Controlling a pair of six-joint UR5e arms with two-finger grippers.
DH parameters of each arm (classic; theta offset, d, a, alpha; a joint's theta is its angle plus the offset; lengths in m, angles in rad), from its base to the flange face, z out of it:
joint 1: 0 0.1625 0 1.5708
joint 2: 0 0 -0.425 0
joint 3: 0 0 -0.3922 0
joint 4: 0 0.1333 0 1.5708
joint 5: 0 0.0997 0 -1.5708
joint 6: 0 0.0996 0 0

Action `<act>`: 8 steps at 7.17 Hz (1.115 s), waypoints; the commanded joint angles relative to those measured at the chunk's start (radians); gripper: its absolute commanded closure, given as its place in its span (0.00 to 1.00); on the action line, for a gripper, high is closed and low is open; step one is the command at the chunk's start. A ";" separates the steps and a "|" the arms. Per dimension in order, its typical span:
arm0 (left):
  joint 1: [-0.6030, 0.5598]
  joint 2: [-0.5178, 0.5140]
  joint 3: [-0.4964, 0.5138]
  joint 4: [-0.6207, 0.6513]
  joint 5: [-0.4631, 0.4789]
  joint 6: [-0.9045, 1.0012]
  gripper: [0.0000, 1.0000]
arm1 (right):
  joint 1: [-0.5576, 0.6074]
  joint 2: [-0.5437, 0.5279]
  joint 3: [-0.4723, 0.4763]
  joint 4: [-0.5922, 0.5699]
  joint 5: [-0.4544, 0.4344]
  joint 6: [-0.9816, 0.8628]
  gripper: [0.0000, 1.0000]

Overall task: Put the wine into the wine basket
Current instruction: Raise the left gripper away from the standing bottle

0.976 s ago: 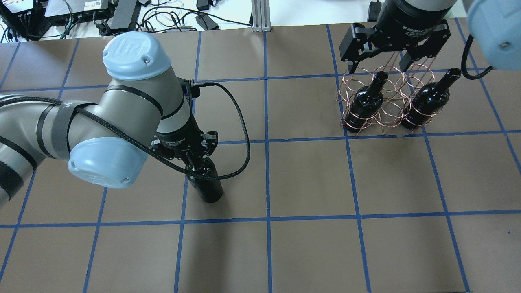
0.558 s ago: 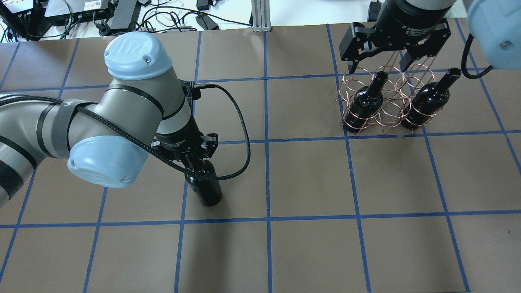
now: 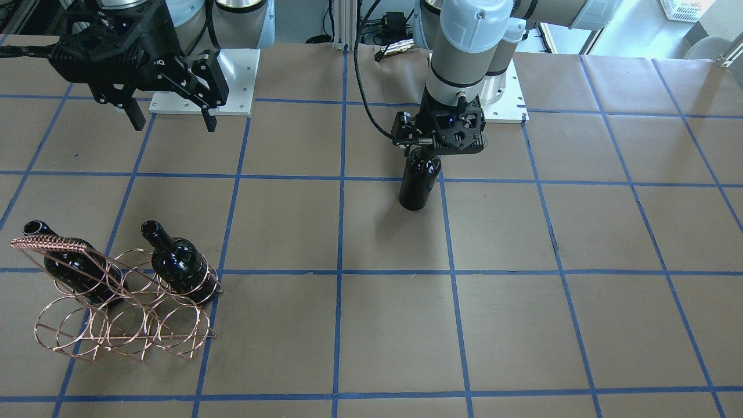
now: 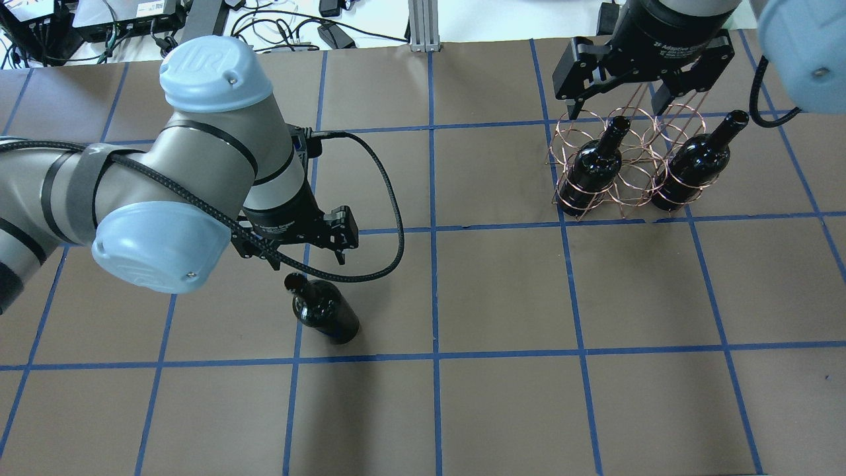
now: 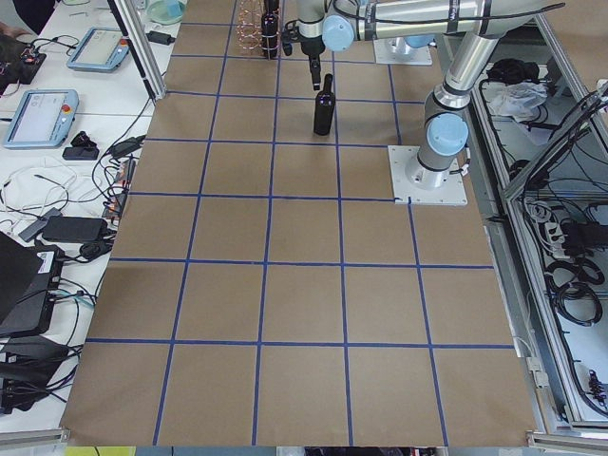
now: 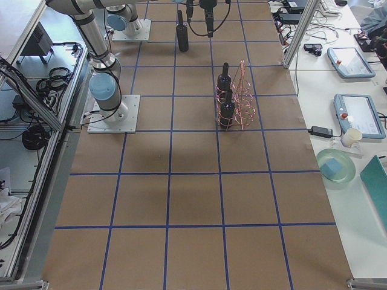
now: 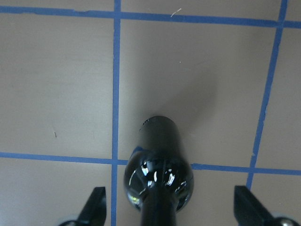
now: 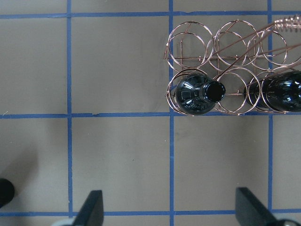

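Overhead exterior, left gripper [image 4: 307,259]: jaws spread wide, nothing held, poised just above and behind the mouth of the wine [image 4: 324,311].
Left wrist view, fingers [image 7: 96,207]: one at each lower corner, and the neck of the wine [image 7: 159,188] rises between them, a little toward the left one; neither touches the glass.
Wine, position: stands alone on the brown table [image 4: 502,410], base just off a blue tape line, well apart from the rack.
Wine, long axis: upright in both side views, mouth up; the lean seen from overhead looks like perspective only.
Key relation: the neck sits straight under the wide jaws, so a short drop and a squeeze should catch it, by my reading.
Wine basket [image 4: 624,172]: far to the robot's right, with two other bottles [image 4: 591,168] leaning in its outer hoops.
Free slot: an empty hoop [image 8: 231,92] lies between those two bottles; the row behind is empty too.
Right gripper [image 4: 615,111]: jaws wide, holding nothing, hovering over the far side of the rack.
Nearer arm: the left for the wine, the right for the rack; the carry runs rightward across the table.
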 commanded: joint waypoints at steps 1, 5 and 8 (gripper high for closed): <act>0.013 0.001 0.115 -0.140 0.001 -0.009 0.00 | 0.003 -0.002 0.000 0.000 0.001 0.004 0.00; 0.207 0.012 0.248 -0.144 0.012 0.238 0.00 | 0.096 0.048 -0.004 -0.034 0.011 0.191 0.00; 0.445 0.013 0.270 -0.144 0.024 0.524 0.00 | 0.338 0.116 -0.004 -0.094 0.002 0.474 0.00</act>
